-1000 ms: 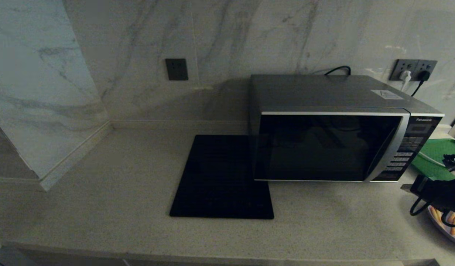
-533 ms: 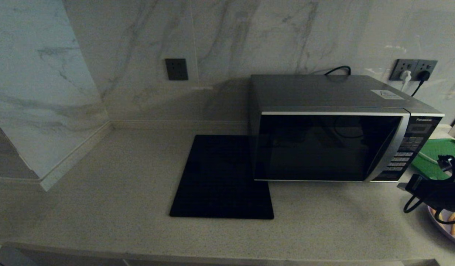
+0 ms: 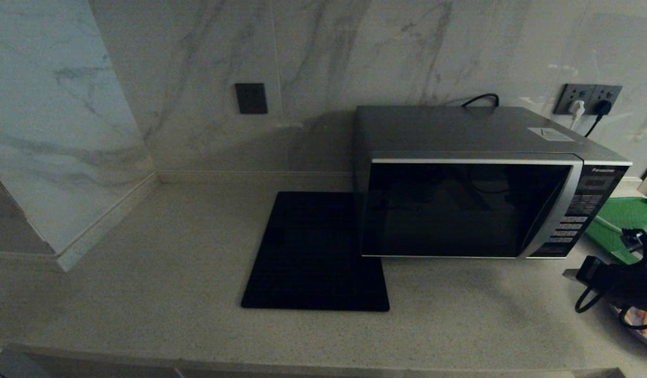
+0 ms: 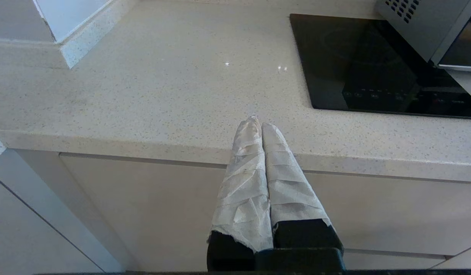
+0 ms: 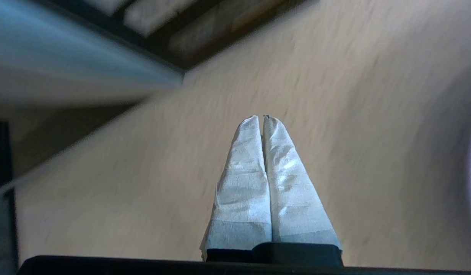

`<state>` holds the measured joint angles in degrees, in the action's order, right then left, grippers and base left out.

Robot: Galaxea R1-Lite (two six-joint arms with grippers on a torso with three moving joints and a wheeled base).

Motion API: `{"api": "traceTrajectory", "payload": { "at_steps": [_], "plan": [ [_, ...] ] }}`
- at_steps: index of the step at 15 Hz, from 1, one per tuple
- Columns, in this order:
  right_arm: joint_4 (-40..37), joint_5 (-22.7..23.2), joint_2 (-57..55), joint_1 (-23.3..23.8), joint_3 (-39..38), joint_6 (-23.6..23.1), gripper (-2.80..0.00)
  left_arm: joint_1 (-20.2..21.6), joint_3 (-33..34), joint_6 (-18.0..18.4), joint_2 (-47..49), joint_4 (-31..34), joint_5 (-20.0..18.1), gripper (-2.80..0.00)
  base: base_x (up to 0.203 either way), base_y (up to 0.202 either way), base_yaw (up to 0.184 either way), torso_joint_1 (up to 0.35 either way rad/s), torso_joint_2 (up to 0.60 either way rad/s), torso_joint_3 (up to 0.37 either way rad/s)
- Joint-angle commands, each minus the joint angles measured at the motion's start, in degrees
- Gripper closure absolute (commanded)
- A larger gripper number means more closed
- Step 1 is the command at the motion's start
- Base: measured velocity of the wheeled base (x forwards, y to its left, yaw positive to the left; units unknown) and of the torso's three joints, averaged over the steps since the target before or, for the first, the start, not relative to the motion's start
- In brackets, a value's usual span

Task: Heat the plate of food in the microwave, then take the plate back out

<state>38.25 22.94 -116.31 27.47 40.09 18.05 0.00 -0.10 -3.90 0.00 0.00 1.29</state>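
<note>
The silver-grey microwave [image 3: 468, 205] stands on the counter with its dark glass door closed; its corner [image 4: 423, 26] shows in the left wrist view. The pale lilac plate of food [image 3: 643, 325] lies at the counter's right edge, mostly hidden under my right arm, with a few orange fries showing. My right gripper [image 3: 569, 273] [image 5: 260, 117] hovers shut and empty over bare counter, in front of the microwave's button panel [image 3: 573, 226]. My left gripper [image 4: 258, 123] hangs shut and empty at the counter's front edge, outside the head view.
A flat black glass cooktop [image 3: 315, 252] [image 4: 373, 65] lies left of the microwave. A green tray [image 3: 625, 215] sits right of the microwave, behind my right arm. Marble walls close the back and left. Wall sockets with plugs [image 3: 588, 102] are at the back right.
My right arm has shifted slightly left, then dipped lower, and covers more of the plate. The microwave door stays closed. The left arm is not seen to move.
</note>
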Motion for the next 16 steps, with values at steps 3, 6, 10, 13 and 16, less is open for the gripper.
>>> {"api": "traceTrajectory", "payload": {
  "at_steps": [3,6,10,13,16],
  "plan": [
    [0.1,1.3,10.4,-2.0,-8.6,0.2,0.00,0.0,0.0,-0.1,0.0,0.0,0.0,0.00,0.000,0.000,0.000,0.000,0.00,0.000],
    [-1.6,1.7,22.7,-5.4,-15.8,0.8,0.00,0.0,0.0,-0.1,0.0,0.0,0.0,0.00,0.000,0.000,0.000,0.000,0.00,0.000],
    [-10.2,1.4,42.4,-9.2,-22.1,1.5,0.00,0.0,0.0,-0.1,0.0,0.0,0.0,0.00,0.000,0.000,0.000,0.000,0.00,0.000],
    [-17.6,0.8,56.0,-10.2,-24.4,1.5,0.00,0.0,0.0,-0.1,0.0,0.0,0.0,0.00,0.000,0.000,0.000,0.000,0.00,0.000],
    [-23.0,-3.6,68.6,-14.8,-26.8,1.5,0.00,0.0,0.0,-0.1,0.0,0.0,0.0,0.00,0.000,0.000,0.000,0.000,0.00,0.000]
  ]
}}
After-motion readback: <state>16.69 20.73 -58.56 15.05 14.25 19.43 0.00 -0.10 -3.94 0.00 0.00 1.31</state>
